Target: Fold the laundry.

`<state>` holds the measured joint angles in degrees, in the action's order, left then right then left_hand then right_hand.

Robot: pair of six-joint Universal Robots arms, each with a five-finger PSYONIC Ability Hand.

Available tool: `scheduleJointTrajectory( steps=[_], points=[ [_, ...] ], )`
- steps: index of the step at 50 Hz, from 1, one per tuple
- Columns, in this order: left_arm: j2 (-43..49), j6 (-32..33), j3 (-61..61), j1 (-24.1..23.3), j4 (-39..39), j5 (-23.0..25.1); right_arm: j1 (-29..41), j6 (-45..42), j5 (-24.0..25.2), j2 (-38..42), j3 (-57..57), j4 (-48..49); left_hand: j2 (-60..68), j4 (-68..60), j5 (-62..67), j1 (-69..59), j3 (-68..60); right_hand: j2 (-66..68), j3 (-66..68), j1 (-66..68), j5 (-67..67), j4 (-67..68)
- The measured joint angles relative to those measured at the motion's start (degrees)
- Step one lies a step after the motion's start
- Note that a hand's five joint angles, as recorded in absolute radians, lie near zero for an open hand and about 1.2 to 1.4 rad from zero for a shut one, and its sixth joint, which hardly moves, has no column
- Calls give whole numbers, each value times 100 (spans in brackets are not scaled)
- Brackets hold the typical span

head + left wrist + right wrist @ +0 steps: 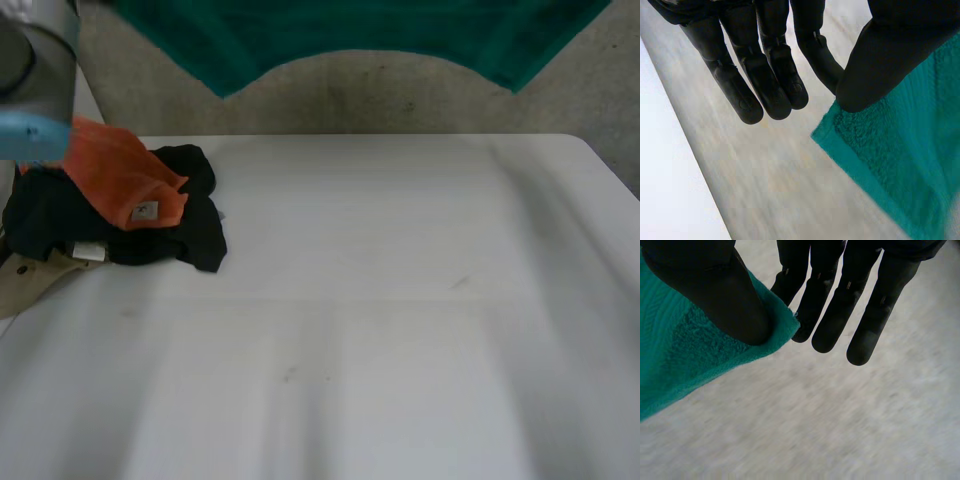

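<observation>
A teal towel hangs spread out above the table's far edge, its lower edge arching up in the middle. In the left wrist view my left hand pinches one corner of the towel between the thumb and a straight finger. My right hand does the same at the opposite corner of the towel, thumb pressed on the cloth. Both hands are held up over the grey floor beyond the table.
A pile of laundry lies at the white table's left side: a black garment, an orange cloth on top and a beige piece below. My left arm rises over that pile.
</observation>
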<state>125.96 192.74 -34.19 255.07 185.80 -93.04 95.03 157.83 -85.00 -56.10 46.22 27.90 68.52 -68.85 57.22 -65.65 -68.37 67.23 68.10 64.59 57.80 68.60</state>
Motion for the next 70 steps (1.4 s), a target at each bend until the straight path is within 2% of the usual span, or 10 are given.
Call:
scheduleJointTrajectory(
  steps=[9, 23, 28, 30, 32, 39, 43, 48, 60, 70],
  points=[
    [171, 163, -2061, -51, -9, 308, -131, -144, 642, 590, 961, -1028, 0, 0, 0, 0, 0, 0, 0, 0, 0, 0],
    [-44, 1186, -3720, -247, -672, 631, -313, -1299, 666, 361, 2479, -2275, 0, 0, 0, 0, 0, 0, 0, 0, 18, 0],
    [-916, 2129, -4740, -442, -1999, 495, -498, -2547, 394, -505, 3317, -3756, 0, 0, 0, 0, 0, 0, 0, 0, 28, 0],
    [-916, 2129, -4740, -442, -1999, 495, -498, -2547, 394, -505, 3317, -3756, 0, 0, 0, 0, 0, 0, 0, 0, 28, 0],
    [-1597, 2583, -5435, -601, -2898, 374, -742, -3411, 264, -1192, 3957, -4818, 0, 0, 0, 0, 0, 0, 0, 0, 40, 1],
    [-2485, 2958, -6140, -864, -3920, 391, -1189, -4605, 541, -2117, 4805, -5583, 0, 0, 0, 0, 0, 0, 0, 0, 43, 1],
    [-2551, 2994, -5932, -844, -3848, 469, -1235, -4689, 741, -2113, 4814, -5405, 0, 0, 0, 0, 0, 0, 0, 0, 44, 0],
    [-2131, 2912, -5215, -753, -3269, 435, -1044, -4113, 778, -1679, 4377, -4891, 0, 0, 0, 0, 0, 0, 0, 0, 43, 1],
    [-453, 2442, -2666, -854, -2025, -21, -570, -2525, 363, -283, 2798, -3519, 0, 0, 0, 0, 0, 0, 0, 0, 44, 1],
    [1055, 2366, -560, -975, -2226, -506, -314, -2154, -73, 731, 1582, -2769, 0, 0, 0, 0, 0, -11, -12, -5, 29, -12]
  ],
)
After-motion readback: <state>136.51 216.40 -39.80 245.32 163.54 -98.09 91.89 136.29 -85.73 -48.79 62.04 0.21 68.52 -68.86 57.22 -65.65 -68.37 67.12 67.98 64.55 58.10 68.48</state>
